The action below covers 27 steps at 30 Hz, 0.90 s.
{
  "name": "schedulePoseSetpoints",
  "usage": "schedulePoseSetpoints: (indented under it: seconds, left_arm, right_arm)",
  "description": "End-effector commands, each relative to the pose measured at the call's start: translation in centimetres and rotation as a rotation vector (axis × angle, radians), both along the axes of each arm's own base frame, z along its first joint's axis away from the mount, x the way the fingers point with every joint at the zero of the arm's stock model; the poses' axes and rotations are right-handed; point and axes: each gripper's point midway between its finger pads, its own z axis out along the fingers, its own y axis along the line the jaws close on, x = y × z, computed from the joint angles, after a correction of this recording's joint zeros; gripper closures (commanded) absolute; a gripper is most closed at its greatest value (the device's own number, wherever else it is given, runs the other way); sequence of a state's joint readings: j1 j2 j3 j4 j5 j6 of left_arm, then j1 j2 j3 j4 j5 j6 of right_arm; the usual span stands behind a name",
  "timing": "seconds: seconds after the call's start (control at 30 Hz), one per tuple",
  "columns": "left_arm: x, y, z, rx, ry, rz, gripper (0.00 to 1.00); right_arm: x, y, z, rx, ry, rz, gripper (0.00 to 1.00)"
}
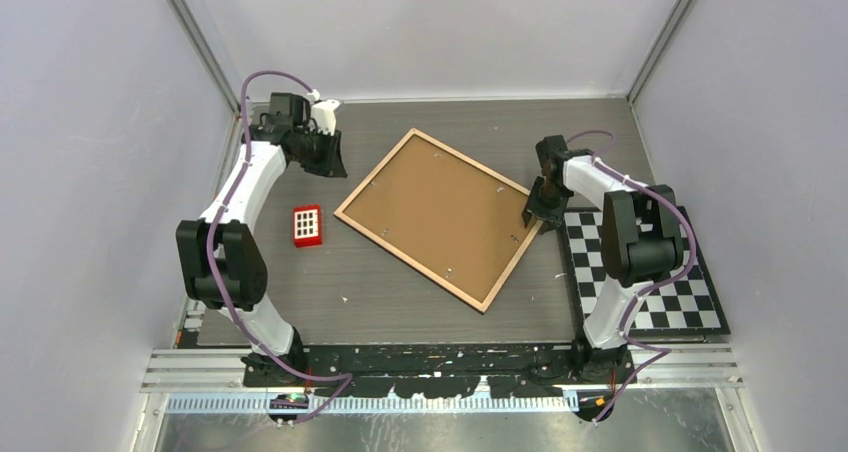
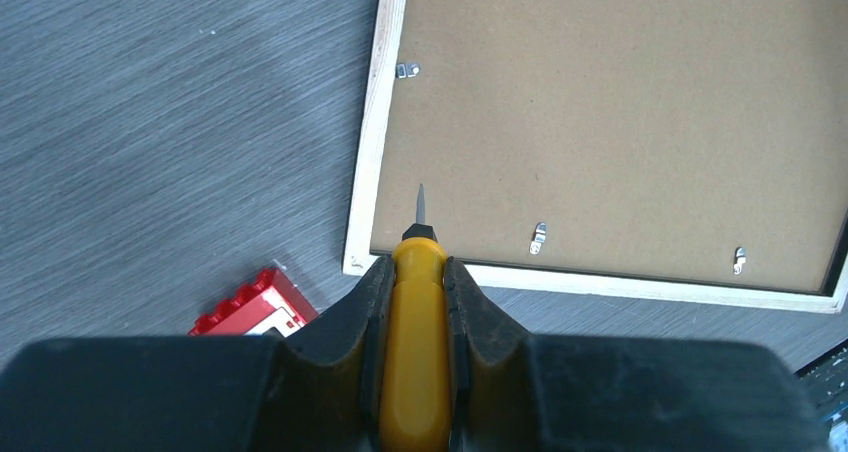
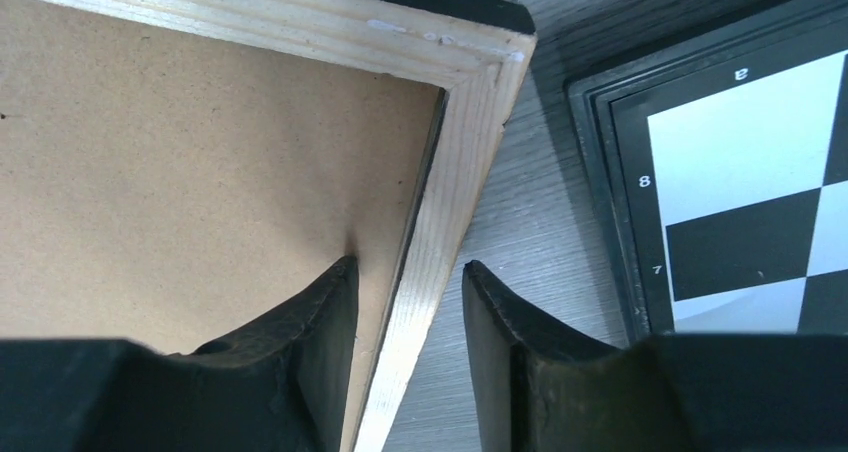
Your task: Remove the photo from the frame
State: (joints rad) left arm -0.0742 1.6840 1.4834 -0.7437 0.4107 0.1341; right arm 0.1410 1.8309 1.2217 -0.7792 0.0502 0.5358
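Pale grey walls (image 1: 80, 172), dark wood-grain table (image 1: 400, 307)

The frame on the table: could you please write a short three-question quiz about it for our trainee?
1. True or false: the frame lies with its brown backing board facing up.
2. What does the left tool hold? A a paintbrush; B a yellow-handled screwdriver; C nothing.
3. Fill in: the right tool straddles the frame's ____ rail near a corner.
Key: 1 true; 2 B; 3 wooden.
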Motion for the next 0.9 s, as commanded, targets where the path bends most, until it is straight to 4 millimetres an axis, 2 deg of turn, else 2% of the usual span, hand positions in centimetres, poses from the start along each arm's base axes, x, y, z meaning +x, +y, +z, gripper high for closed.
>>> schedulePoseSetpoints:
  seconds: [0.0, 0.1, 0.17, 0.27, 0.33, 0.4, 0.5, 0.57, 0.63, 0.7, 0.87]
  left_arm:
    - [0.3, 0.4, 2.5, -0.001, -0.095, 0.003, 1.0]
    - [0.3, 0.4, 2.4, 0.0, -0.095, 0.002, 1.0]
    - [0.4, 0.4, 2.4, 0.001, -0.096, -0.001, 1.0]
    - [0.5, 0.3, 2.3, -0.004, -0.099, -0.005, 1.0]
    - [0.6, 0.2, 2.2, -0.01, -0.097, -0.008, 1.0]
    - [0.6, 0.0, 2.1, -0.016, -0.093, -0.012, 1.0]
    - [0.6, 0.0, 1.8, -0.015, -0.091, -0.024, 1.0]
    - [0.5, 0.0, 1.6, -0.009, -0.092, -0.031, 1.0]
    - [0.3, 0.1, 1.6, -0.002, -0.097, -0.042, 1.0]
    - [-0.1, 0.0, 1.6, -0.002, -0.101, -0.055, 1.0]
    - [-1.3, -0.2, 1.1, 0.015, -0.102, -0.096, 1.0]
  right_arm:
    - [0.3, -0.3, -0.6, -0.003, -0.019, -0.01, 0.6]
    - [1.6, 0.2, -1.0, 0.01, -0.012, 0.073, 0.83]
    - [2.6, -0.3, -1.0, -0.025, -0.011, 0.107, 0.99]
    - [4.4, -1.3, -0.5, -0.086, -0.044, 0.155, 1.0]
    - [6.4, -1.6, 0.5, -0.115, -0.093, 0.206, 1.0]
    - [8.6, -1.7, 1.5, -0.139, -0.134, 0.253, 1.0]
    - [10.0, -1.2, 1.9, -0.125, -0.14, 0.33, 1.0]
    - [9.8, -0.4, 1.7, -0.087, -0.122, 0.381, 0.99]
    - [8.8, 0.4, 1.0, -0.056, -0.085, 0.44, 1.0]
    - [7.2, 1.2, 0.2, 0.003, -0.046, 0.481, 0.99]
    - [2.7, 1.6, -1.1, 0.072, 0.04, 0.548, 0.99]
